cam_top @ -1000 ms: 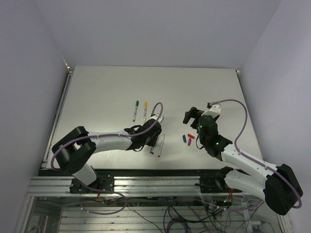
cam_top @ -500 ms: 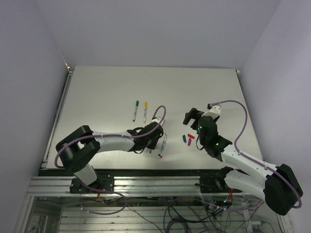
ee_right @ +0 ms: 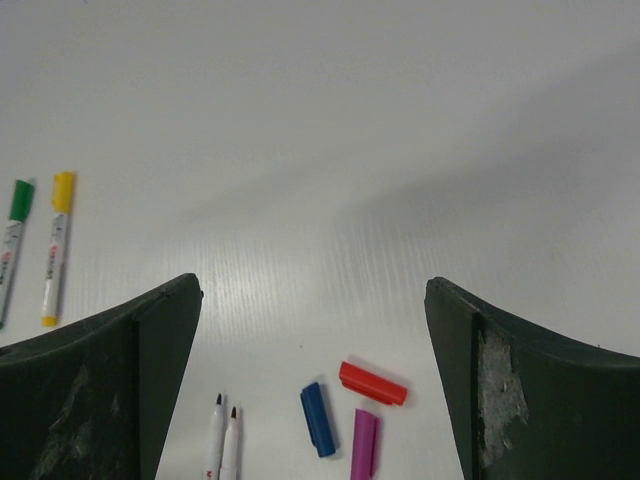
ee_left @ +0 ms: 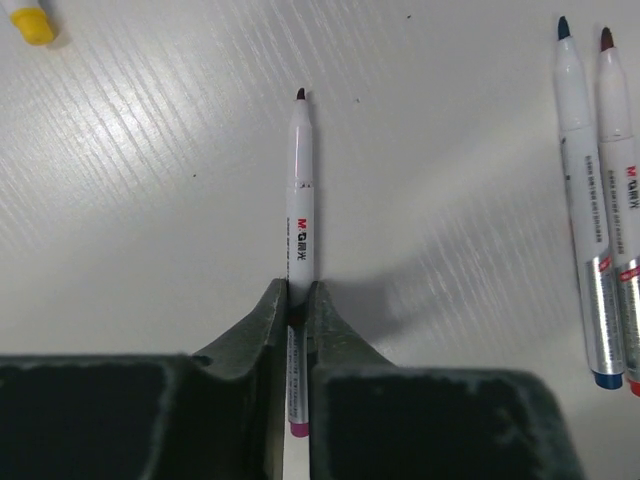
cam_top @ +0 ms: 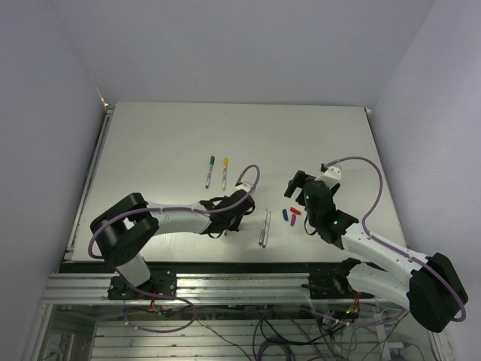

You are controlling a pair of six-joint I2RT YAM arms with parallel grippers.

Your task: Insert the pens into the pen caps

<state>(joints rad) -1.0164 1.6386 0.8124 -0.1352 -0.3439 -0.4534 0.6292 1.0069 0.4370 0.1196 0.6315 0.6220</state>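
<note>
Three caps [ee_right: 372,383] lie on the surface [ee_right: 400,150] near our spread right jaws, while our left jaws pinch the purple pen [ee_left: 300,200] around its middle, leaving its tip free for capping.

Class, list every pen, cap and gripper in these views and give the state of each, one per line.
purple pen: uncapped, gripped.
left gripper: shut on purple pen.
right gripper: open, empty.
blue pen: uncapped, lying flat.
red pen: uncapped, lying flat.
green pen: capped.
yellow pen: capped.
blue cap: loose.
red cap: loose.
purple cap: loose.
</note>
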